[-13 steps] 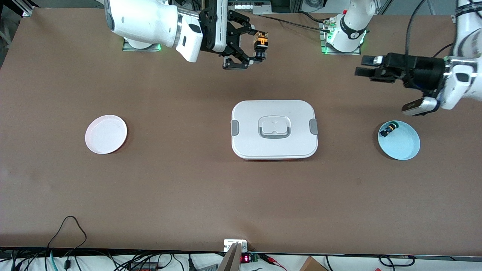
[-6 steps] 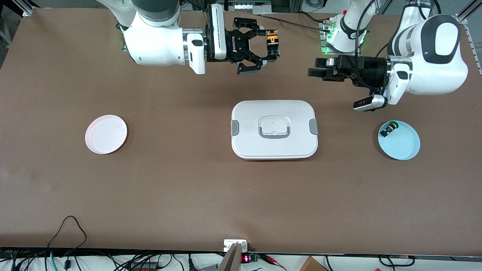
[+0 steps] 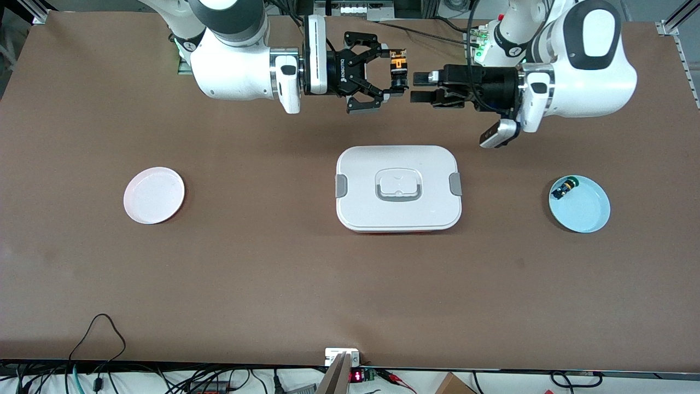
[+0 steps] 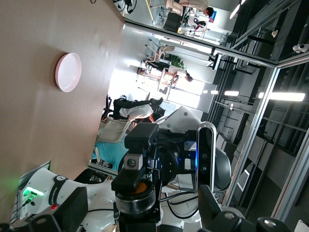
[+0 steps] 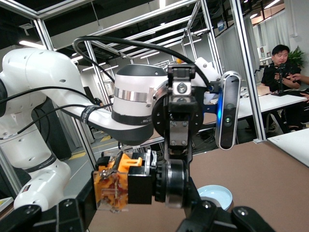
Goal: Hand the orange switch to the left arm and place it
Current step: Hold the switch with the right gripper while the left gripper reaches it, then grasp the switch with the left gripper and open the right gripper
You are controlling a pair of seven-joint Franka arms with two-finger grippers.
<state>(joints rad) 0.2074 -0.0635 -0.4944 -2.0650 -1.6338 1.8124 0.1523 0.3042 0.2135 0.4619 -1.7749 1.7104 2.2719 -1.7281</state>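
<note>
Left gripper point(image 3: 411, 87) drawn in since earlier, fingers apart just beside orange switch point(image 3: 398, 69), right gripper point(image 3: 389, 76) clamped on it

Even overhead light falls on my table point(image 3: 219, 273); the white box point(image 3: 398, 189) casts only a thin soft shadow. From my left wrist, bright windows wash out the background. Close to my wrist cameras, my fingers point(image 5: 34, 215) look blurred and dark.
</note>
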